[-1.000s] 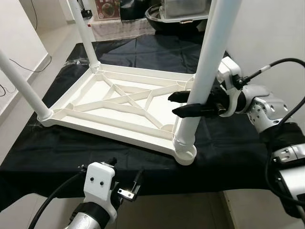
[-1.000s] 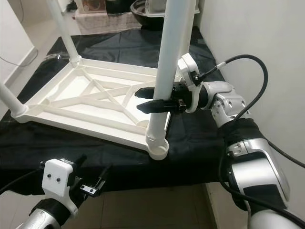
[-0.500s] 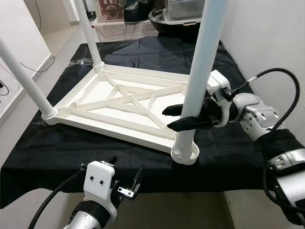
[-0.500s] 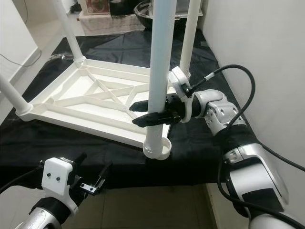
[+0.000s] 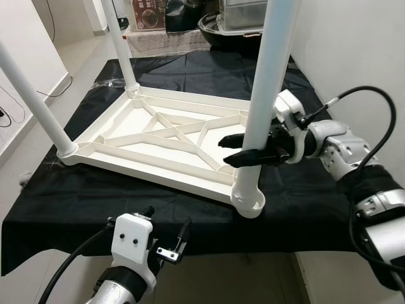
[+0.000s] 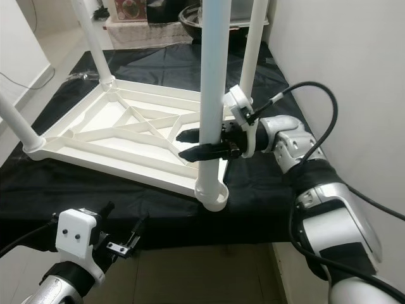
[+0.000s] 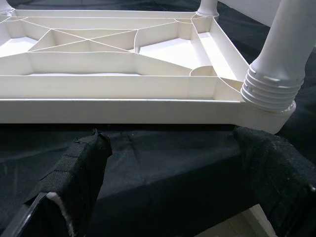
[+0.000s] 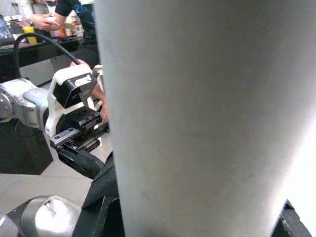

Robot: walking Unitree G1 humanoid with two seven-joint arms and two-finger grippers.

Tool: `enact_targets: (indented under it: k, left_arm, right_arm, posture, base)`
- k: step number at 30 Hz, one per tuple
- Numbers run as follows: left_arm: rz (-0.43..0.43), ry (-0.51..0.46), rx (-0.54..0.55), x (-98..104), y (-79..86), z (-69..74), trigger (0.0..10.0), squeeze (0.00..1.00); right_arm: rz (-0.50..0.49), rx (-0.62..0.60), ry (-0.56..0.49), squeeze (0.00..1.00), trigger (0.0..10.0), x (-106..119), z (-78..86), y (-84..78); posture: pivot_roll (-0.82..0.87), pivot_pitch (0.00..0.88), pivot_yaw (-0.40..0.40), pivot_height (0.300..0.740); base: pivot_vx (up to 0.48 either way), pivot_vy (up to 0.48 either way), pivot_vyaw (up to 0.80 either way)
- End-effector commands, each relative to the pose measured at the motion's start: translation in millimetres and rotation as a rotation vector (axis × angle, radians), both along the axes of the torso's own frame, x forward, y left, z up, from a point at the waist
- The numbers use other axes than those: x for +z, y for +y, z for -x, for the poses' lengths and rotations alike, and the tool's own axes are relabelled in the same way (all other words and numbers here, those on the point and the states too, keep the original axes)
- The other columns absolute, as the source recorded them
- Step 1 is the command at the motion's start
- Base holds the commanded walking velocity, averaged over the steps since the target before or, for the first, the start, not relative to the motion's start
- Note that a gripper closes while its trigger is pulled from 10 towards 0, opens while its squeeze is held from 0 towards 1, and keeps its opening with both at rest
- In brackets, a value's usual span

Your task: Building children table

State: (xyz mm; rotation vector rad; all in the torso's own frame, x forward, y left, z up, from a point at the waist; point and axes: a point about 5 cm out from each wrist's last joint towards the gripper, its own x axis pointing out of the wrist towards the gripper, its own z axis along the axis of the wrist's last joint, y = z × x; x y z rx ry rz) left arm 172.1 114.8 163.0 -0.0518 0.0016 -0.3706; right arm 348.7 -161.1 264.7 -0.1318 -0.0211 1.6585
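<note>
A white children's table (image 5: 158, 136) lies upside down on a black cloth (image 5: 95, 196), its legs pointing up. The near right leg (image 5: 266, 82) stands in its corner socket (image 5: 248, 201). My right gripper (image 5: 235, 149) is shut on this leg a little above the socket, one black finger on each side. In the right wrist view the leg (image 8: 197, 118) stands very close. My left gripper (image 5: 168, 234) hangs low in front of the cloth's near edge, open with nothing between its fingers (image 7: 79, 173); its wrist view faces the table's near rim (image 7: 123, 106).
Three more legs stand up: near left (image 5: 31, 95), far left (image 5: 120, 44), far right (image 6: 253, 44). A white wall (image 5: 354, 50) runs close along the right. A dark bowl (image 5: 215, 25) and boxes sit behind the cloth. A person (image 8: 64, 10) sits in the background.
The head view has shifted a little. My right gripper stays on the near right leg, with small shifts in height along it. The left gripper has not moved.
</note>
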Motion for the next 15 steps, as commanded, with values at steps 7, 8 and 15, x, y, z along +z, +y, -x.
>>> enact_targets:
  k: [7, 8, 15]
  left_arm:
    - [-0.014, 0.013, 0.010, -3, 1.4, 2.0, 10.0, 0.00]
    - [-0.015, 0.013, 0.011, -3, 1.7, 2.0, 10.0, 0.00]
    - [-0.016, 0.013, 0.012, -3, 2.1, 2.2, 10.0, 0.00]
  right_arm:
    - [0.031, 0.021, -0.024, 0.00, 10.0, 4, 1.0, 0.5]
    - [0.052, 0.027, -0.024, 0.00, 10.0, -1, 2.0, 1.1]
    - [0.079, 0.020, -0.022, 0.00, 10.0, -11, 0.4, 2.5]
  posture:
    - [0.11, 0.132, 0.030, 0.740]
    - [0.11, 0.134, 0.032, 0.740]
    - [0.11, 0.134, 0.035, 0.740]
  base:
    - [0.000, 0.000, 0.00]
    - [0.000, 0.000, 0.00]
    - [0.000, 0.000, 0.00]
